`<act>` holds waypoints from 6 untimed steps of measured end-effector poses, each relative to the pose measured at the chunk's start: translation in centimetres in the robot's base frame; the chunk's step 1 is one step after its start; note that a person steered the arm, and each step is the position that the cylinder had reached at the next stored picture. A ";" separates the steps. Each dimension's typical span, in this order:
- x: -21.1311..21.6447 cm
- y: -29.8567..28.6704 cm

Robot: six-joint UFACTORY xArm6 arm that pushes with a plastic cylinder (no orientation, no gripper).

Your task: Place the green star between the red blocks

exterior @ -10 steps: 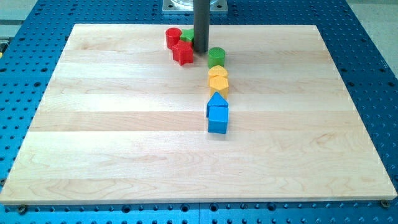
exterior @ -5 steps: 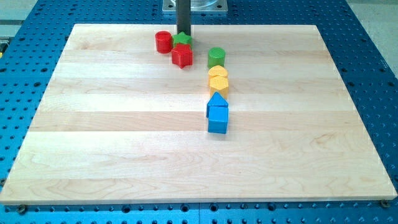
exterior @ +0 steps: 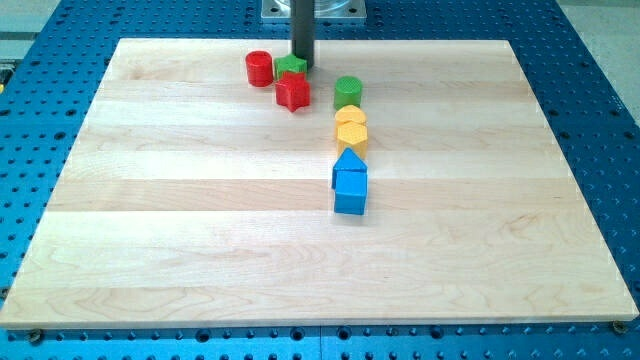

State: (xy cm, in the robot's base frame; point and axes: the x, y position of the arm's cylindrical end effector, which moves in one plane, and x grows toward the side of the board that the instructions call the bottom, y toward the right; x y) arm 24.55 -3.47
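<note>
At the 12 o'clock edge of the table [exterior: 150,250], the rod's tip [exterior: 302,67] stands touching the green star [exterior: 290,68] on its 3 o'clock side. No pincer is fitted: the arm ends in a plain rod, so nothing can open, close or grip.

The green star sits between the two red blocks: the red cylinder [exterior: 259,68] lies just at its 9 o'clock, apparently touching, and the red star [exterior: 293,91] touches it at 6 o'clock. Judgement: the task looks essentially met, and the tip's position on the star's far side fits a push toward the red cylinder.

Apart from this cluster, a column runs toward 6 o'clock: green cylinder [exterior: 347,92], two yellow blocks [exterior: 351,129], blue blocks [exterior: 350,181]. The column is near the red star but clear of it.
</note>
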 end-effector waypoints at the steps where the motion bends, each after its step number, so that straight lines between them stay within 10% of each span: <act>1: 0.6 -1.9; 6: 3.1 3.3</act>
